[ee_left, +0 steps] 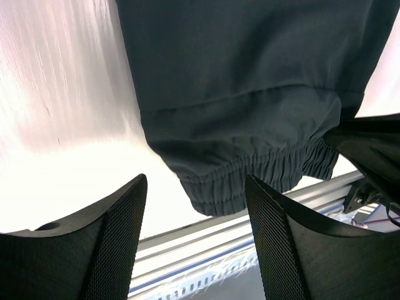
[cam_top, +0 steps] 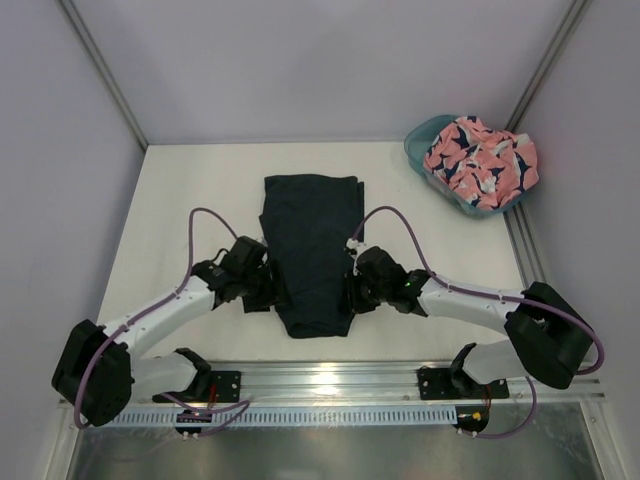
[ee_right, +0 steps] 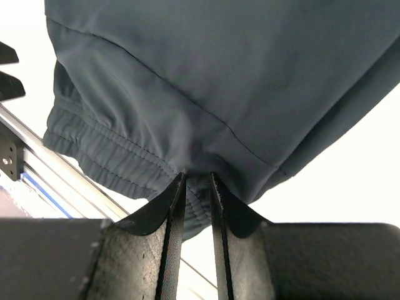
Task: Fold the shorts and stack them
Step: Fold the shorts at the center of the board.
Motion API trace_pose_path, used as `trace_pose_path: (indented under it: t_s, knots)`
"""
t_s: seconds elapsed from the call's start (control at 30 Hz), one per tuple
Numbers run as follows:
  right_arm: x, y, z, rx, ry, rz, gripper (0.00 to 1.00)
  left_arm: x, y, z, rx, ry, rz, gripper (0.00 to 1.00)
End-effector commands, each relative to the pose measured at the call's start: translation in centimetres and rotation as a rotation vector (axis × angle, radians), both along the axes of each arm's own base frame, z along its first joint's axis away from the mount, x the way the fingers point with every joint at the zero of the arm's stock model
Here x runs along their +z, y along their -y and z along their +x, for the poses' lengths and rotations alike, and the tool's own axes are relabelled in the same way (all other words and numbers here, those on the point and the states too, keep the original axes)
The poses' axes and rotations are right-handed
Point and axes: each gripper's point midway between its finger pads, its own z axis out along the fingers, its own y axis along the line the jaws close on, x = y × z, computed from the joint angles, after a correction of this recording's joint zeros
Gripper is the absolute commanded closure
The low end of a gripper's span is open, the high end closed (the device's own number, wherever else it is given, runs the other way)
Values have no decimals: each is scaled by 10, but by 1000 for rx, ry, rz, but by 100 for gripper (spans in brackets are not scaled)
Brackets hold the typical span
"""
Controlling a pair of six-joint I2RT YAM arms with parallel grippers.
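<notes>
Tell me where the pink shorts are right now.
In the top view, the pink shorts lie bunched in the teal tub at the far right corner of the table, well apart from the dark shorts at its centre.

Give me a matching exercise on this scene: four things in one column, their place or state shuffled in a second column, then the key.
Column one
1. plain dark navy fabric shorts
2. salmon pink printed shorts
3. left gripper
4. right gripper

Column two
A. nearly closed, empty, over an edge of dark fabric
B. heaped in the translucent teal plastic tub
C. open, nothing between its fingers
D. lying flat in the middle of the table

Pairs: 1-D, 2-B, 3-C, 4-A
</notes>
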Motion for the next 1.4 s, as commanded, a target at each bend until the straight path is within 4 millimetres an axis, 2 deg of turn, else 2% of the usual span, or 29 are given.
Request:
trace_pose_path:
  t_s: [0.0, 0.17, 0.27, 0.3, 0.47, 0.7, 0.87, 1.07, 1.17, 1.2, 1.33, 1.37]
  knots:
    - [17, -9, 9, 8, 57, 23, 74, 2, 9, -8, 35, 0, -73, 34]
    - [20, -11, 5, 5, 68, 37, 74, -14, 11, -21, 53, -16, -111, 34]
    - [14, -8, 5, -4, 67, 15, 74, -22, 15, -28, 57, -27, -140, 34]
    - [11, -7, 4, -5, 65, 11, 74, -21, 18, -24, 60, -6, -159, 34]
    - [3, -3, 1, -16, 53, 1, 73, -33, 19, -28, 80, -8, -180, 36]
    - [-6, 1, -1, -25, 42, -15, 74, -52, 0, -33, 109, -13, -93, 41]
    - [-8, 5, -3, -26, 43, -28, 74, -54, 5, -31, 96, -18, -108, 44]
    - [-8, 11, -5, -35, 50, -36, 74, -67, 6, -34, 83, -50, -91, 56]
    - [-6, 12, -5, -34, 58, -35, 73, -69, 5, -35, 85, -52, -84, 65]
    - [-5, 12, -4, -34, 59, -34, 72, -69, 4, -35, 85, -55, -81, 71]
    - [6, 15, 0, -20, 114, -68, 66, -61, 5, -25, 81, -35, -53, 90]
    - [19, 10, 5, 5, 167, -55, 63, -49, 11, -15, 71, -13, -63, 93]
